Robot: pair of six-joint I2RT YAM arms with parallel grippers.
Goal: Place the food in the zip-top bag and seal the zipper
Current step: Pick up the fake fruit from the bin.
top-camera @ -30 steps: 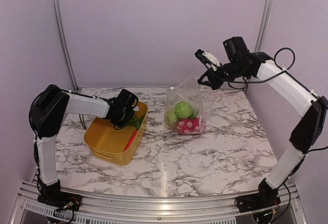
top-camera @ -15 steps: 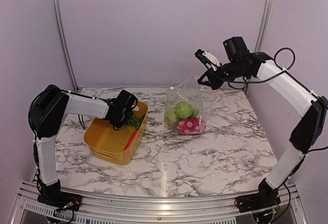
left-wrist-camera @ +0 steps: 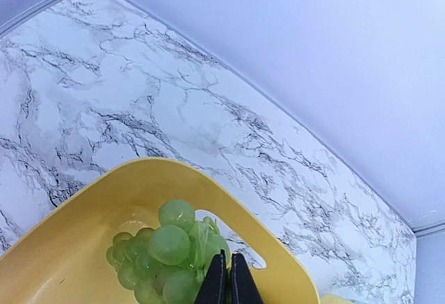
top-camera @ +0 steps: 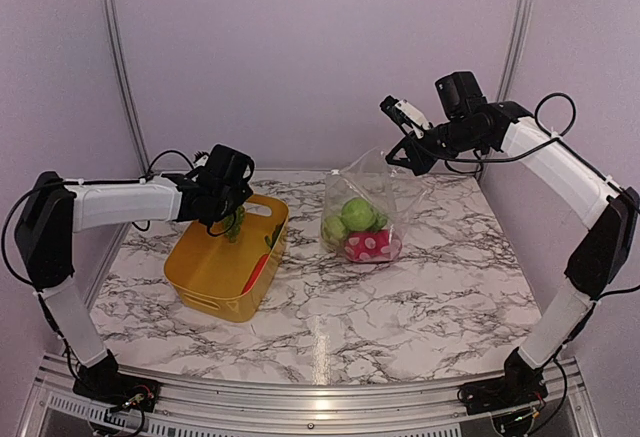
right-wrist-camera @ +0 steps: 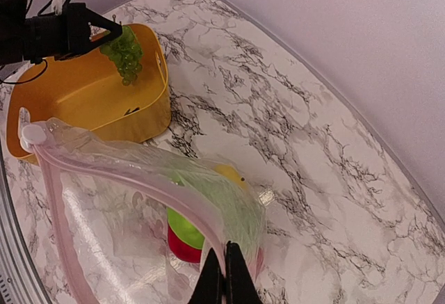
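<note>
My left gripper (top-camera: 232, 219) is shut on the stem of the green grapes (left-wrist-camera: 161, 255) and holds the bunch above the yellow bin (top-camera: 205, 267); the grapes also show in the right wrist view (right-wrist-camera: 125, 52). My right gripper (right-wrist-camera: 224, 248) is shut on the pale pink zipper (right-wrist-camera: 125, 179) and holds the clear zip-top bag (top-camera: 372, 192) up by its mouth. Inside the bag lie a green piece (top-camera: 357, 213), a red piece (top-camera: 368, 246) and a yellow piece (right-wrist-camera: 233, 174).
A red piece (top-camera: 255, 273) and a green piece (top-camera: 271, 235) lie in the yellow bin. The bag stands on the marble table (top-camera: 400, 307) to the right of the bin. Metal frame posts (top-camera: 115, 57) stand at the back corners.
My left gripper has risen out of the bin with the green grapes in it, and the left elbow has swung to the left. The right arm and the bag have not moved.
</note>
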